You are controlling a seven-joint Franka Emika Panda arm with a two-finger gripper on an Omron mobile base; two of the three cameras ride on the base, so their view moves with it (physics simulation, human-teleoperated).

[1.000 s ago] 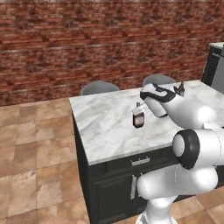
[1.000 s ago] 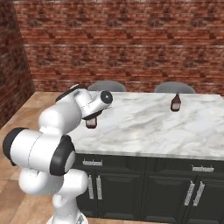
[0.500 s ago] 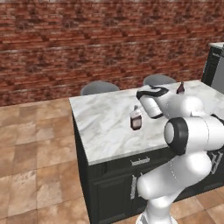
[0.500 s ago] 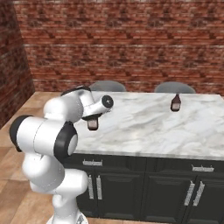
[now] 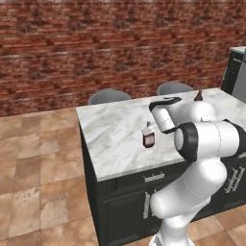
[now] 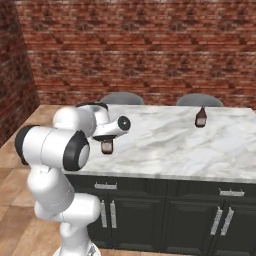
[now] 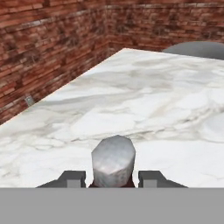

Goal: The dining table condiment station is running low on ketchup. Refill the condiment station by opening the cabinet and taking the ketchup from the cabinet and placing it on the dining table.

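Hand view: ketchup (image 7: 113, 162) sits clamped between claw (image 7: 112, 178) fingertips.

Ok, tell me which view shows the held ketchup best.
The left base view: the ketchup stands upright in the gripper, on the table. The right base view has it partly tucked under the hand. The hand view gives just its grey cap between the fingertips.

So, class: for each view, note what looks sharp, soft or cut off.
Left base view: bottle small and soft in the claw. Right base view: flat, even light, second bottle crisp on the table. Hand view: grey cap looms large, the bottle's body cut off below.
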